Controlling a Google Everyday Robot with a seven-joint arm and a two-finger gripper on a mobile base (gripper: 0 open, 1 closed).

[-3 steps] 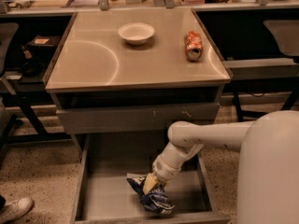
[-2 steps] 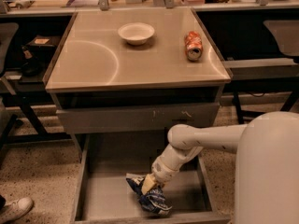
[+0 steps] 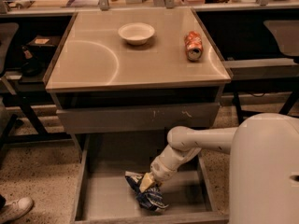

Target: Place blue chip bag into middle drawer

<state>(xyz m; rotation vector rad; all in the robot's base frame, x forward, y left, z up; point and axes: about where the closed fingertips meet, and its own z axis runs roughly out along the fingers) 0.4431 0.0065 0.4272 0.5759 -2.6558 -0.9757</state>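
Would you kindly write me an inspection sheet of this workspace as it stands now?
Surface: tan table top, with a shut grey drawer front below it.
Job's things: blue chip bag is held crumpled in the gripper inside the open middle drawer, near its front edge.
Clutter: white bowl upright and orange soda can on its side, both on the table top, apart from each other.
Grippers: gripper reaches down inside the middle drawer, at the top of the bag.
Cables: some dark ones on the back counter.
Surroundings: white shoe on the speckled floor at lower left; dark desks on both sides.
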